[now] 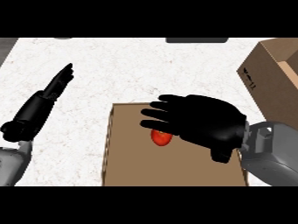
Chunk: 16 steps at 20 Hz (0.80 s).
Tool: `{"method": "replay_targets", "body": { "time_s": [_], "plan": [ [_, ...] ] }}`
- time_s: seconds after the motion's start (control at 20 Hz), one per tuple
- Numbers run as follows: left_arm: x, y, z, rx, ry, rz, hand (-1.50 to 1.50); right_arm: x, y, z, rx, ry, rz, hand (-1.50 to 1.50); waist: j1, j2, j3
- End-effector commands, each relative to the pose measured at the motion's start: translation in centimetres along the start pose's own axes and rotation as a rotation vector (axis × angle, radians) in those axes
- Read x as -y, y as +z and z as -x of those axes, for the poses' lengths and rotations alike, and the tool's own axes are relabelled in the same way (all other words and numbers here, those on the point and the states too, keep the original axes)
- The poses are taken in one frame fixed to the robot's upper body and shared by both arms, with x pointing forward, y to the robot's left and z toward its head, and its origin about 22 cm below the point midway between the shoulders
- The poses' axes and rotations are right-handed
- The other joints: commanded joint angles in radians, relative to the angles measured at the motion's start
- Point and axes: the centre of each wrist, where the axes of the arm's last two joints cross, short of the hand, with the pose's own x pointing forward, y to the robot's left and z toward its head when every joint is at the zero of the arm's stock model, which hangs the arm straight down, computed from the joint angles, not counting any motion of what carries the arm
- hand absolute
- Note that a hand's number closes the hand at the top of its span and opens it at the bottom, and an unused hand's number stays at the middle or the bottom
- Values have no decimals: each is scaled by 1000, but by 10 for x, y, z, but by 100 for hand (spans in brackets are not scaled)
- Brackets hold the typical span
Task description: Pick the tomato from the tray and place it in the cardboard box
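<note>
Near the bench's (pixel 112 65) front edge lies the brown tray (pixel 132 166), with the tomato (pixel 161 138) on its middle; the right robot hand (pixel 202 120) hovers over it, fingers spread, grasping nothing; the left robot hand (pixel 45 100) rests released toward the left edge; the cardboard box (pixel 277 74) stands at the right edge.

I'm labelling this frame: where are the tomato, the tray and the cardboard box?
tomato (pixel 161 138), head view, its exposed red side.
tray (pixel 177 168), head view, bare brown floor.
cardboard box (pixel 272 89), head view, outer side wall.
</note>
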Motion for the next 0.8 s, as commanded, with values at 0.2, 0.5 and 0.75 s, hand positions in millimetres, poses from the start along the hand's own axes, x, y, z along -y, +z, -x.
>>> {"method": "replay_targets", "body": {
  "time_s": [0.2, 0.5, 0.75],
  "plan": [
    [11, 4, 4, -1, 17, 25, 0, -13, -15, -36, -82, -1, -104, -150, 5, 3, 1],
    [-5, -2, 5, 10, 1, 4, 0, -45, -8, -43, -142, 36, -74, -150, 3, 4, 1],
    [13, 2, -2, 5, 10, 17, 0, -46, -40, -43, -172, 46, -49, -150, 9, 4, 1]
  ]
}}
